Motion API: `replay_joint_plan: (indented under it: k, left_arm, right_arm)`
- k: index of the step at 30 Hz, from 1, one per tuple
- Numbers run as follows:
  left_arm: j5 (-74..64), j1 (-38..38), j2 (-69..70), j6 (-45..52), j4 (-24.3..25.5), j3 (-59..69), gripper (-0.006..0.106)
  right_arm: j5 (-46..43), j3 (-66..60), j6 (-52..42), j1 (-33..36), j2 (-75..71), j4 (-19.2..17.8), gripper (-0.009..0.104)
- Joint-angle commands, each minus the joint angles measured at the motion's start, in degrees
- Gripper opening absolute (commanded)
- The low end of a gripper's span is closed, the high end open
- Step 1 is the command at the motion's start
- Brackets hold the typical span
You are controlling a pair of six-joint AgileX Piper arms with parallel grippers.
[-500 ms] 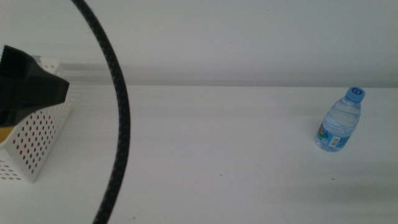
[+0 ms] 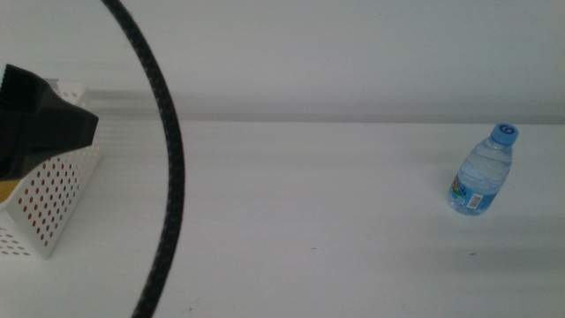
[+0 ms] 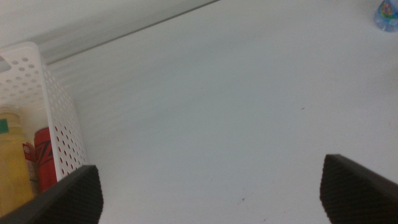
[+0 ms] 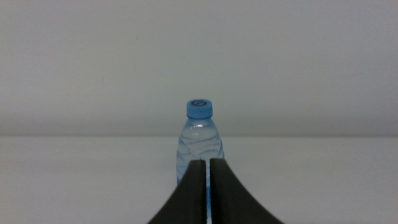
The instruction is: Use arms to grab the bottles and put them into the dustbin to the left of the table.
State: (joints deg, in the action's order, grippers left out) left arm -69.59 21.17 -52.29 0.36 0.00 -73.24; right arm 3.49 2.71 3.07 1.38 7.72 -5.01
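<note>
The small clear blue-capped water bottle [image 4: 200,140] is standing upright straight ahead of the right gripper [image 4: 208,186], fingers together; the left gripper [image 3: 211,193], fingers apart, is waiting farther away.

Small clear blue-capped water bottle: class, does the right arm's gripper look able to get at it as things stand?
Probably not yet: the right gripper faces the small clear blue-capped water bottle unobstructed, but its jaws are shut and must open first.

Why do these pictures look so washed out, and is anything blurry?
Middle view: flat, bright light; the water bottle casts only a faint shadow on the white table, and the black cable close to the lens is soft. Left wrist view: the dustbin is slightly soft. Right wrist view: bottle fairly sharp.
</note>
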Motion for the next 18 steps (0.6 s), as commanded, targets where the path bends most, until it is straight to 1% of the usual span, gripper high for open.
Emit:
replay_joint_plan:
  k: [1,2,4,6,10,15,18]
  left_arm:
    - [0.84,0.57,0.11,-0.36,-0.47,-0.01,0.094]
    - [0.84,0.57,0.11,-0.36,-0.47,-0.01,0.094]
    - [0.84,0.57,0.11,-0.36,-0.47,-0.01,0.094]
    - [0.84,0.57,0.11,-0.36,-0.47,-0.01,0.094]
    - [0.84,0.57,0.11,-0.36,-0.47,-0.01,0.094]
    - [0.84,0.57,0.11,-0.36,-0.47,-0.01,0.094]
    - [0.84,0.57,0.11,-0.36,-0.47,-0.01,0.094]
  right_arm:
    - [0.12,1.97,0.23,-0.19,4.86,0.15,-0.002]
    - [-0.02,2.28,0.46,-0.19,6.15,1.03,-0.002]
    - [-0.68,2.53,0.59,-0.19,8.66,4.37,-0.002]
    - [-1.3,2.53,0.59,-0.19,9.79,5.91,-0.002]
    - [-1.8,2.53,0.59,-0.19,9.94,5.91,-0.002]
    - [-1.8,2.53,0.59,-0.19,9.94,8.45,-0.002]
    - [-1.7,2.53,0.59,-0.19,9.94,8.45,-0.002]
